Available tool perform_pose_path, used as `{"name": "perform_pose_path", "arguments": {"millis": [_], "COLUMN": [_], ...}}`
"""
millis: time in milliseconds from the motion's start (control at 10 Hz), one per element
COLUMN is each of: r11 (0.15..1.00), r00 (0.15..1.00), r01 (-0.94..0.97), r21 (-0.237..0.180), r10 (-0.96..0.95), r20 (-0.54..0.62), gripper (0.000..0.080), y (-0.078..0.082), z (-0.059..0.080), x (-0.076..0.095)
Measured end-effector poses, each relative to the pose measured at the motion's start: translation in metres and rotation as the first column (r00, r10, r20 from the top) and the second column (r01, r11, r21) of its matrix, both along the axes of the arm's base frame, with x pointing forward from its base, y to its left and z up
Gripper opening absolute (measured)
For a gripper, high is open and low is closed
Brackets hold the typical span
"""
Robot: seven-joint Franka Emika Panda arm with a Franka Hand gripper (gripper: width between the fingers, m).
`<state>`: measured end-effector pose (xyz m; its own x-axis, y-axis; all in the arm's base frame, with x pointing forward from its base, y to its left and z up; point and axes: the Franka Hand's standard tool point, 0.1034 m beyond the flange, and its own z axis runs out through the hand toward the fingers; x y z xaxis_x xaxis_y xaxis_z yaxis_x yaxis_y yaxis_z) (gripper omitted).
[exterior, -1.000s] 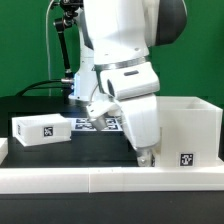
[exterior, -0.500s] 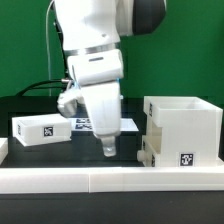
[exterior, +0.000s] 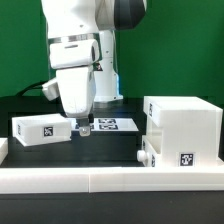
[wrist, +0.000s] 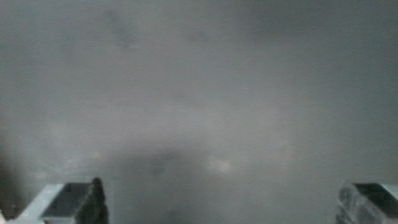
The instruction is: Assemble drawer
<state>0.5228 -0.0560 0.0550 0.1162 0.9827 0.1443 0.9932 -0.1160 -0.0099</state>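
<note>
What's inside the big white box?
A small knobbed tray pokes out of the big shell's side. The shell's walls hide everything deeper inside.

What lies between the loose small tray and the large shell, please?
In the exterior view: the open gripper, the marker board, and otherwise bare black table.

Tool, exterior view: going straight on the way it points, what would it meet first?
The tool would probably meet bare table first, just to the exterior view's right of the small tray. The wrist view shows only plain surface between its open fingers; depth is unclear.
</note>
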Motion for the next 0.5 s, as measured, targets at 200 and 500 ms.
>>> {"name": "perform_pose_path", "arguments": {"millis": [200, 500], "r11": [0.999, 0.977], "r00": [0.999, 0.976], "r01": [0.034, 0.214], "r21": [0.001, 0.000], "r10": [-0.034, -0.214], "r20": [-0.002, -0.030], "gripper": [0.0649, 0.0649], "y": [0.0002, 0.0008], "z": [-0.0012, -0.0014], "x": [0.0009, 0.0009]}}
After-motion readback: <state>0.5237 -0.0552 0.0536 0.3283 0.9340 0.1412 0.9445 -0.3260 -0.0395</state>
